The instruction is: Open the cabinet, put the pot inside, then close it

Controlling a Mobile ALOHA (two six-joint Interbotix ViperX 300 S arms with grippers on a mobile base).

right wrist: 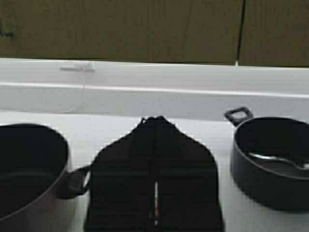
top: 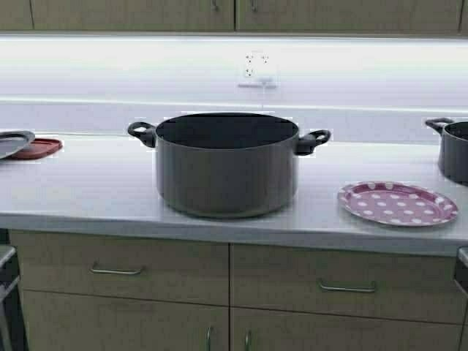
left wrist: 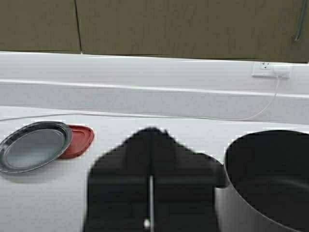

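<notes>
The pot [top: 227, 167] stands upright on the white countertop [top: 95, 186], centred in the high view, with its two black loop handles projecting to either side. Its dark interior appears empty. The cabinet [top: 234, 14] hangs above the backsplash; both doors are shut, and only their lower edges and pull ends are visible in the high view.

Only part of each arm appears at the edge of the high view. In the left wrist view, the left gripper [left wrist: 150, 140] is raised over the countertop beside the pot [left wrist: 270, 179], level with its left handle; the fingers are pressed together and hold nothing. In the right wrist view, the right gripper [right wrist: 155, 126] sits beside the pot's right handle [right wrist: 75, 182]; its fingers likewise meet along a closed seam, gripping nothing.

A smaller dark pot [top: 455, 150] stands at the right end of the countertop, and what looks like a metal utensil [right wrist: 277, 159] lies inside it. A pink polka-dot plate [top: 397, 202] lies between the two pots. At the left end, a grey plate [top: 13, 142] partly overlaps a red lid [top: 40, 148]. A wall socket [top: 256, 67] is mounted on the backsplash behind the pot.
</notes>
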